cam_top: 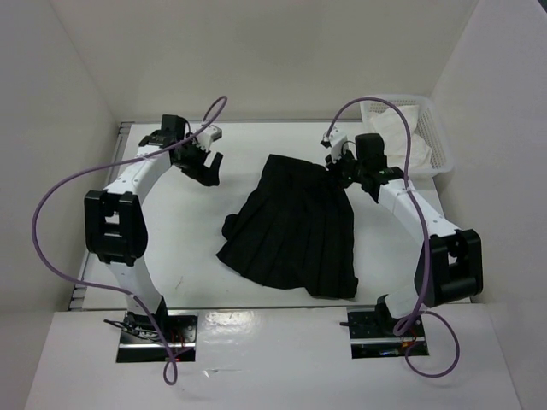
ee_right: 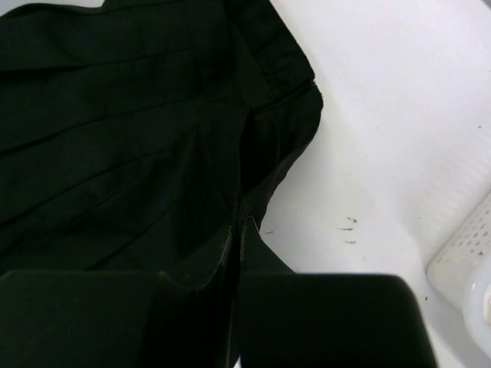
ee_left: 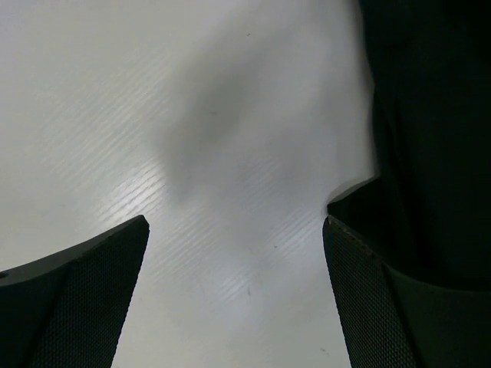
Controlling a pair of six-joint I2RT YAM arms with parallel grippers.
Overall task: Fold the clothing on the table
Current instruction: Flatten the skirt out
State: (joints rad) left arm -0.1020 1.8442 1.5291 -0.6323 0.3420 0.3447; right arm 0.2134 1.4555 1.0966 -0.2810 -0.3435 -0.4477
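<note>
1. The skirt [cam_top: 295, 235] is black and pleated. It lies in the middle of the tabletop [cam_top: 188, 256], with its waist toward the far edge and its hem fanned toward the arm bases.
2. The right fingers [ee_right: 322, 314] are pressed together at the skirt's far right waist corner. The wrist view shows a fabric edge running into the seam between them, so they seem to be pinching that corner, though dark cloth against dark pads makes this hard to confirm.
3. The left fingers [ee_left: 69, 307] are spread wide and hold nothing. They hang over bare tabletop just beside the skirt's far left edge, which shows as a dark band on the right of the wrist view.
4. The step in hand looks like securing the second waist corner so both arms can carry one fold.
5. To do it well, slide the left fingers right until the waistband sits between them, then go low enough to catch every layer before closing.
6. Lift both corners evenly, only just clear of the tabletop, so the pleats don't splay.
7. Bring the waist toward the hem in one straight pull and line up the edges before letting go.
8. Keep the right arm clear of the basket [cam_top: 440, 154] behind it.
</note>
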